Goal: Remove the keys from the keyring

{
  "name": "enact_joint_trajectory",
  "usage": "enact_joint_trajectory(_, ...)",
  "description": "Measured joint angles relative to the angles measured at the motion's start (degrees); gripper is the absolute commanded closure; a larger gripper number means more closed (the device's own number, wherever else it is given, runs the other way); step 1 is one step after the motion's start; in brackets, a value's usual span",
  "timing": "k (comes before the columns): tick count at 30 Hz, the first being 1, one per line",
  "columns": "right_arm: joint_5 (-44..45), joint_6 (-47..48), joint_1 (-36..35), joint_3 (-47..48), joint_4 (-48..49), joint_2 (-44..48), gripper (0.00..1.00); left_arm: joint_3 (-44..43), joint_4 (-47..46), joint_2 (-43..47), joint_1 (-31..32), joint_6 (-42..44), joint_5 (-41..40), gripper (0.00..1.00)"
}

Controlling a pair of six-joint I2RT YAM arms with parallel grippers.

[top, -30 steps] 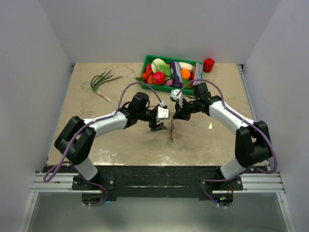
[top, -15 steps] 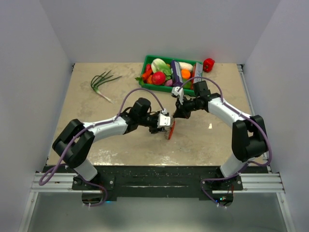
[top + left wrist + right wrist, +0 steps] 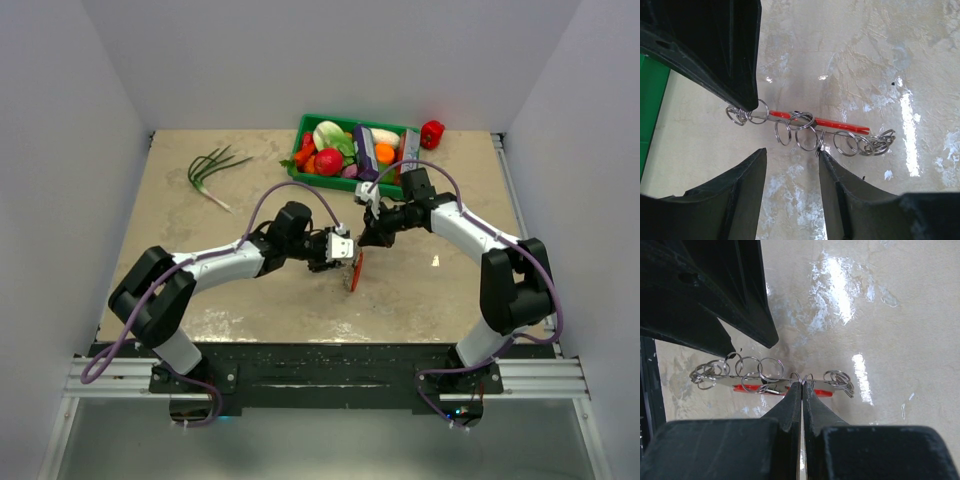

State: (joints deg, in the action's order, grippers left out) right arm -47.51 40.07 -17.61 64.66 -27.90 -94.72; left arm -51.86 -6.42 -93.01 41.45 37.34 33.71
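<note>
Right end effector [image 3: 802,386] is closed, pinching the keyring [image 3: 771,371], a string of silvery loops with a red tag [image 3: 840,123], held at mid-bench [image 3: 865,60]. Left end effector [image 3: 792,160] is open, fingertips just beside the loops, not clamping them.

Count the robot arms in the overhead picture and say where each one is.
2. The left arm reaches in from the lower left, the right arm from the lower right; both meet at the keyring in the middle. None looks hidden.
</note>
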Motion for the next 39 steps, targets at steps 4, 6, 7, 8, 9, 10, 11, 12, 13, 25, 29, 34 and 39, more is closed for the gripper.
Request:
enact_joint_trajectory(4, -0.24, 0.46, 0.0, 0.0, -0.59, 0.0, 1.0, 0.0, -0.44, 0.0, -0.15, -0.17, -0.44, 0.48)
enact_joint_trajectory(6, -0.28, 0.63, 0.0, 0.0, -0.92, 0.0, 1.0, -0.04, -0.81, -0.07, -0.15, -0.2, -0.66, 0.48)
enact_joint_trajectory(7, -0.31, 0.72, 0.0, 0.0, -1.05, 0.0, 1.0, -0.15, -0.92, -0.13, -0.15, -0.2, -0.79, 0.47)
enact_joint_trajectory(8, -0.35, 0.87, 0.0, 0.0, -1.2, 0.0, 1.0, -0.24, -1.18, -0.24, -0.15, -0.2, -0.9, 0.47)
enact_joint_trajectory(9, -0.52, 1.07, 0.0, 0.0, -1.33, 0.0, 1.0, -0.35, -1.31, -0.42, -0.15, -0.2, -0.96, 0.47)
enact_joint_trajectory(10, -0.74, 1.27, 0.0, 0.0, -1.49, 0.0, 1.0, -0.44, -1.49, -0.57, -0.15, -0.2, -1.03, 0.47)
enact_joint_trajectory(11, -1.07, 1.44, 0.0, 0.0, -1.62, 0.0, 1.0, -0.46, -1.9, -0.76, -0.13, -0.24, -1.18, 0.46)
enact_joint_trajectory(12, -1.31, 1.57, 0.0, 0.0, -1.77, 0.0, 1.0, -0.46, -1.97, -0.87, -0.13, -0.24, -1.27, 0.46)
enact_joint_trajectory(13, -1.53, 1.75, 0.0, 0.0, -1.9, 0.0, 1.0, -0.46, -1.99, -0.96, -0.13, -0.26, -1.36, 0.46)
enact_joint_trajectory(25, -1.62, 2.49, 0.0, 0.0, -2.43, 0.2, 1.0, -2.69, -1.46, -2.93, -0.11, -0.39, 0.33, 0.45)
enact_joint_trajectory(29, -1.77, 2.64, 0.0, 0.0, -2.64, 0.28, 1.0, -3.13, -1.75, -3.43, -0.04, -1.29, 0.09, 0.45)
enact_joint_trajectory(34, -1.64, 3.08, 0.04, 0.0, -2.78, 0.31, 1.0, -3.13, -3.54, -3.87, 0.07, -4.15, -3.41, 0.44)
enact_joint_trajectory(39, -1.64, 3.48, 0.04, -0.02, -3.19, 0.55, 1.0, -3.48, -6.88, -4.55, 0.09, -7.98, -9.73, 0.43)
